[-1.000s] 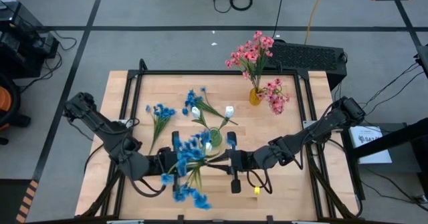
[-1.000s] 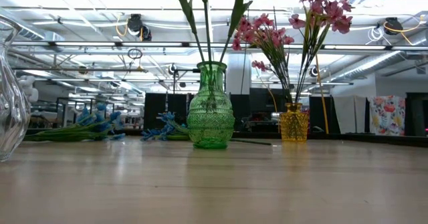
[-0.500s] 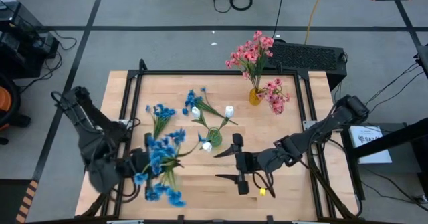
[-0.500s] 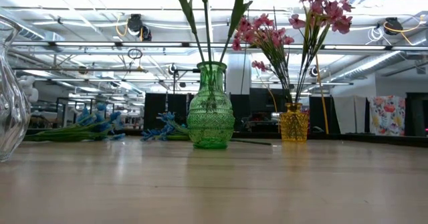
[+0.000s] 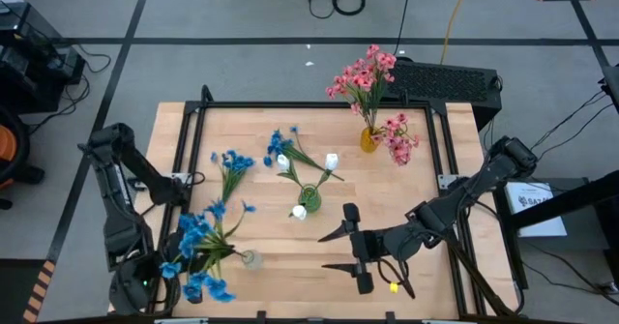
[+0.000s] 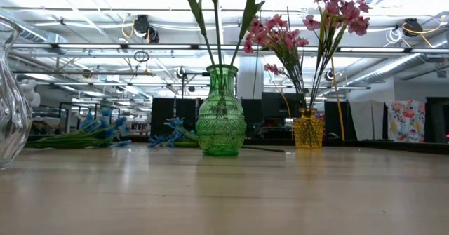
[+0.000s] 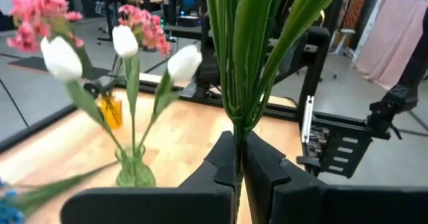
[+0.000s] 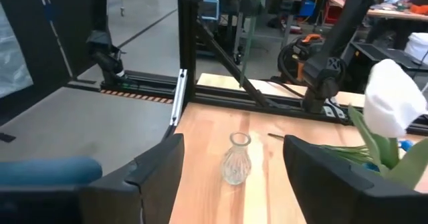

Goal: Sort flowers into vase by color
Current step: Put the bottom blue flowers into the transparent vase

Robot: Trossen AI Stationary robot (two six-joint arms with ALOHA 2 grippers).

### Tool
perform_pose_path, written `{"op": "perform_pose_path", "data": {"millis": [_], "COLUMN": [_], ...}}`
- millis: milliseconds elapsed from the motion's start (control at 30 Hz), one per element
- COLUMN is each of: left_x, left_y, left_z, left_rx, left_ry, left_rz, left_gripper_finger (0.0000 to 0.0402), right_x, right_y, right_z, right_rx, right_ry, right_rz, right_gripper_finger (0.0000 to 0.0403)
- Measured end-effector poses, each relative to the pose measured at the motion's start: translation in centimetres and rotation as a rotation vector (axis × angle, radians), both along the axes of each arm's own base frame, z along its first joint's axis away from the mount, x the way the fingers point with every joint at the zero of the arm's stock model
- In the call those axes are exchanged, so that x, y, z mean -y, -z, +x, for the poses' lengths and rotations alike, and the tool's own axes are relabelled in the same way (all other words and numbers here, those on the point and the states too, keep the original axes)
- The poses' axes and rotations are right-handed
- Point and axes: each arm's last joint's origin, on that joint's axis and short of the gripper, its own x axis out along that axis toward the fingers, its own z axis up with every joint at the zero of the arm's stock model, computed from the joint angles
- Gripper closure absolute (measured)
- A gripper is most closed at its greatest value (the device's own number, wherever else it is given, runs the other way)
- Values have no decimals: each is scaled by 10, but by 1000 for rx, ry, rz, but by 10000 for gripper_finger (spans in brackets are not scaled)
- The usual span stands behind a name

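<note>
Your left gripper (image 7: 239, 174) is clamped shut on the green stems of a bunch of blue flowers (image 5: 198, 251), holding it above the near left part of the surface (image 5: 416, 184), right by the clear glass vase (image 5: 251, 258). From above, the blooms fan out to the left of that vase and the stems appear to run toward its mouth, but you cannot tell whether the stem ends are over the opening or beside it.

Your right gripper (image 5: 340, 250) hangs over the near middle of the surface with its fingers spread wide and nothing between them. Its wrist camera looks straight at the clear vase, which stands empty and upright.

So the step in hand looks like placing the blue bunch into the clear vase. The white buds (image 5: 300, 211) already stand in the green vase (image 6: 221, 111) at the centre, and the pink flowers (image 5: 365, 75) fill the yellow vase (image 5: 369, 138) at the far right. Some pink blooms lean out over the side of the yellow vase, and more blue sprays (image 5: 232, 163) lie on the surface to the far left of the green vase.

For the next move, line the stem ends up over the narrow mouth, lower them straight in, then let go. The vase looks light, so a sideways push could tip it; the free right gripper is well placed to steady it.
</note>
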Motion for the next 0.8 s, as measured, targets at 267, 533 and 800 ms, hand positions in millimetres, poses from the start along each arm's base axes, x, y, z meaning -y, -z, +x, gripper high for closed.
{"op": "perform_pose_path", "data": {"millis": [267, 533, 800], "left_x": [6, 19, 30], "left_y": [43, 68, 91], "left_z": [-14, -15, -9], "left_rx": [23, 24, 20], "left_ry": [-18, -25, -50], "left_rz": [-54, -24, -1], "left_gripper_finger": [392, 390, 385], "right_x": [-8, -15, -20], "right_y": [0, 0, 0], "right_z": [-5, -10, -13], "right_rx": [-5, -14, -9], "right_ry": [-19, -34, -50], "right_rz": [30, 74, 79], "right_gripper_finger": [161, 161, 161]}}
